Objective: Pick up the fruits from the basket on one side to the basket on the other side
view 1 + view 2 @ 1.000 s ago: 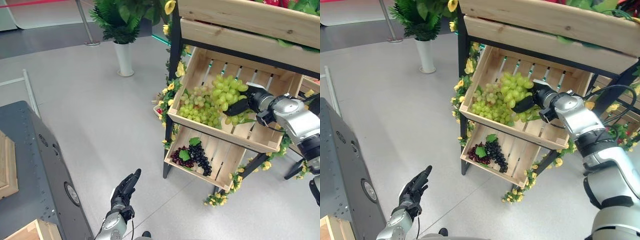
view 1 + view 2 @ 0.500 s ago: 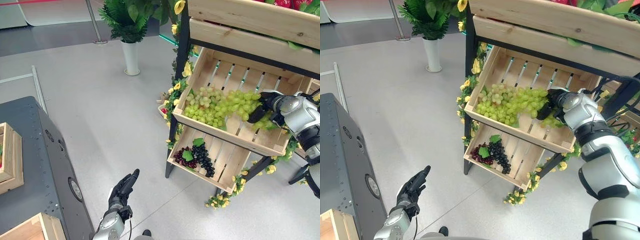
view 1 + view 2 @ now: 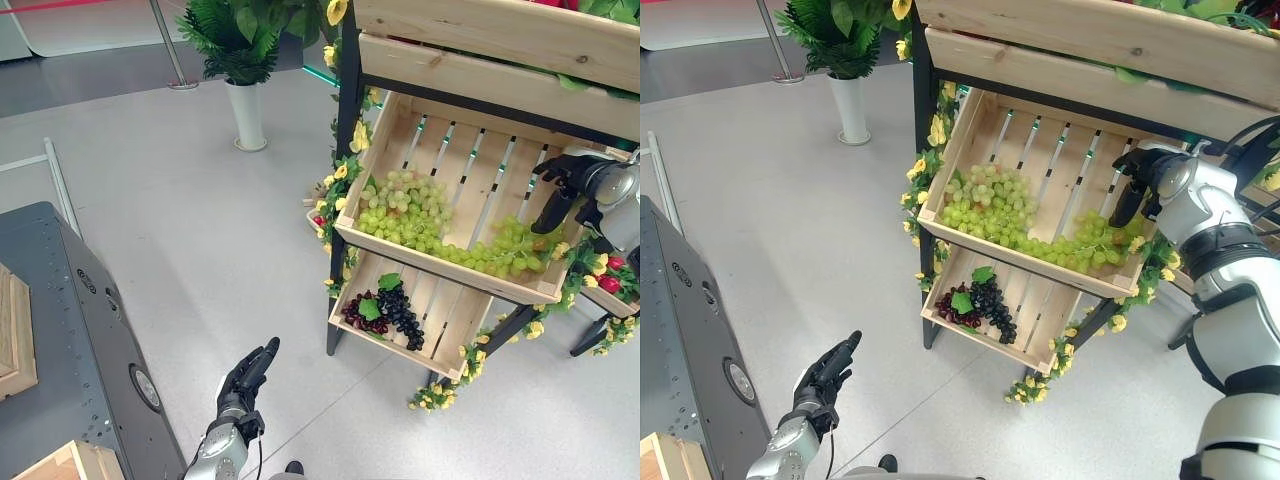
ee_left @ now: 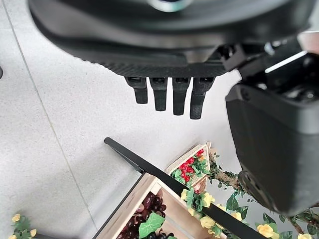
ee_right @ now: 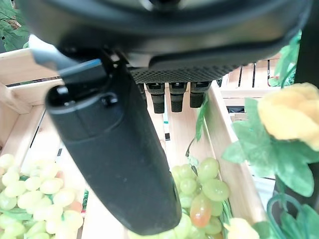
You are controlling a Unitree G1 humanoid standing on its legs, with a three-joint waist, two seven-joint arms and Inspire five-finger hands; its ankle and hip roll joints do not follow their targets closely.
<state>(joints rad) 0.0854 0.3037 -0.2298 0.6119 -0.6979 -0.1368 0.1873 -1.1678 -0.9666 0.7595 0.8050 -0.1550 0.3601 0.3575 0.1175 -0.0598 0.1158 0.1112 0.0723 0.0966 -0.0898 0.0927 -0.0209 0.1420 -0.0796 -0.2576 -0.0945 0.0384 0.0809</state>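
Right robot hand is hovering over the right end of the upper wooden crate, fingers hanging straight and relaxed, grasping nothing. Green grapes are lying in that crate, the big pile well to the left of the right robot hand, with a trail of bunches running along the front wall to just below the hand. In the right wrist view a few grapes are sitting just past the fingertips, against the crate's side wall, not touched.

Lower crate is sitting under the upper one, below and left of the right robot hand, holding dark grapes with green leaves at its left end. Yellow flower garland is running down the black shelf frame on the side away from the right hand. A small box of red fruit is showing just below the right hand, beside the shelf.

Left robot hand is hanging low over the floor, well apart from the shelf, fingers straight and released, holding nothing. Grey cart is standing just left of the left hand, with wooden crate edges on it. Potted plant is standing far ahead of the left hand.
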